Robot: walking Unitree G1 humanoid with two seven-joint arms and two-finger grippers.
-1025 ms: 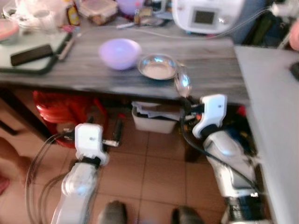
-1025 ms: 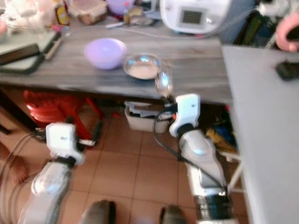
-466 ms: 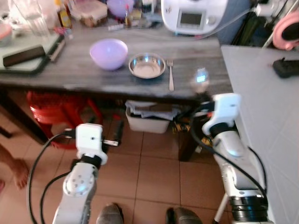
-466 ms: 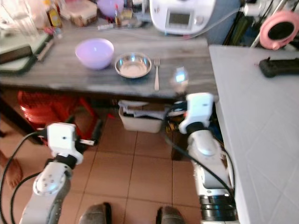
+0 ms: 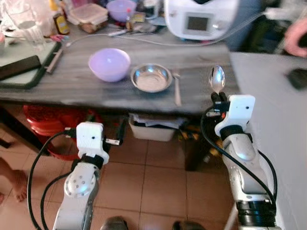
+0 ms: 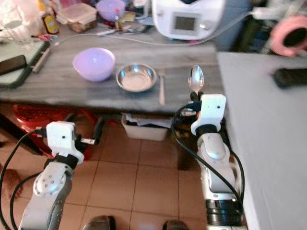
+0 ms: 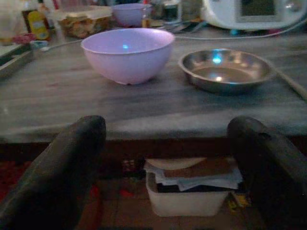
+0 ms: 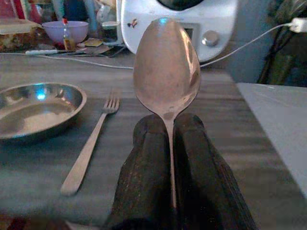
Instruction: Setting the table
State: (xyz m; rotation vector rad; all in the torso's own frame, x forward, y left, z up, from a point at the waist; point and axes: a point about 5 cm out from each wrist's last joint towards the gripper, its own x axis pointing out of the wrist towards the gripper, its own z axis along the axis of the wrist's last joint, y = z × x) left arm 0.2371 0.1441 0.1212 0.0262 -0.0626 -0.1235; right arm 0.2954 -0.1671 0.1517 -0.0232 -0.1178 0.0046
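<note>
Raised since the earlier frame, the spoon [image 8: 166,72] stands upright, clamped in the right gripper [image 5: 219,97] jaws, fork [image 8: 91,143] just beyond on tabletop [image 5: 96,86]. Left gripper [image 7: 163,158] jaws gape wide, facing lilac bowl [image 7: 127,52].

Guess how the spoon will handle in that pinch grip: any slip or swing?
The spoon is polished metal, so probably rigid but slick. The right tool pinches only its thin handle, with the bowl standing above, so it may pivot or slide if bumped. It looks light, and should lie flat beside the fork, though it may clatter.
</note>
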